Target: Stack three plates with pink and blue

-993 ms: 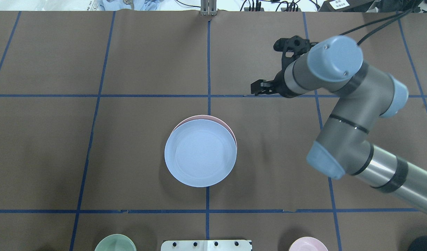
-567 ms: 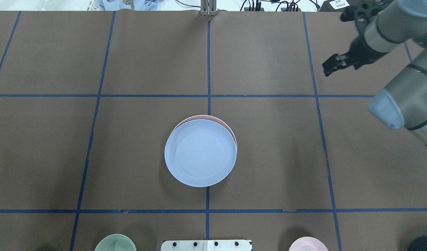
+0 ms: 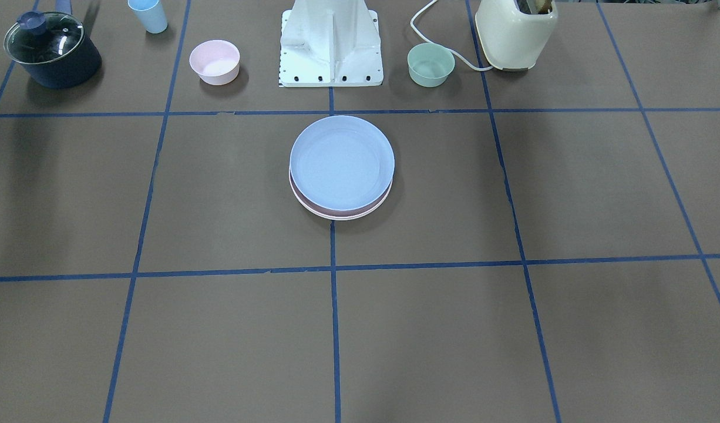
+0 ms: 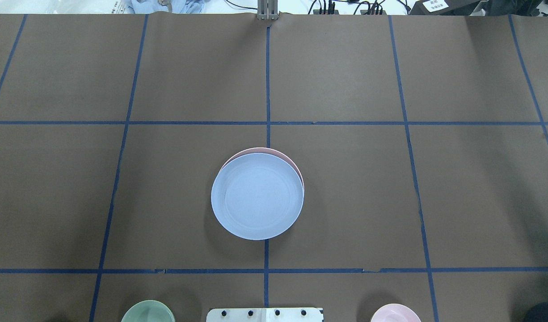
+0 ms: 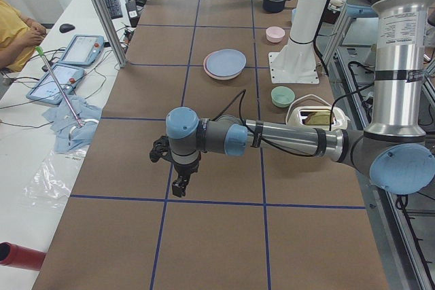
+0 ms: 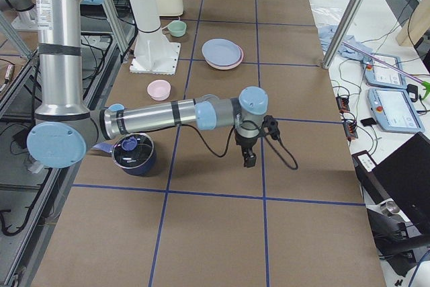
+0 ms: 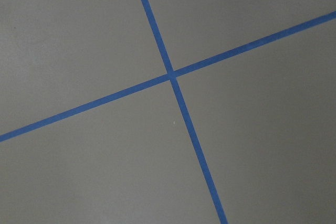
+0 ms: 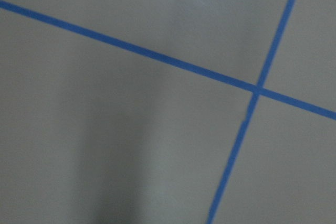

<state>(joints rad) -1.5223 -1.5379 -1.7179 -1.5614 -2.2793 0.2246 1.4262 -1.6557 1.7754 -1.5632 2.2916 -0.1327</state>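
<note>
Plates sit in one stack mid-counter, well apart from both end effectors and roughly between them along the counter. The light blue plate [image 4: 257,196] lies on top with the pale pink plate [image 4: 261,150] under it, showing only as a crescent on the far side. The left end effector [image 5: 178,185] hangs above bare counter toward one end and the right end effector [image 6: 248,159] toward the other. Both show only in the side views, so I cannot tell whether their fingers are parted or closed. Neither holds anything that I can see.

To my eye the stacking looks finished, or close to it. The risk is the offset: the blue plate does not sit square on the pink one, so a nudge from a returning arm could slide it off or tip it.

I cannot pick out the cream-white plate for sure. A pale edge below the pink in the front-facing view may be it. Both wrist cameras show only blue tape lines crossing on the counter [image 7: 79,35].
</note>
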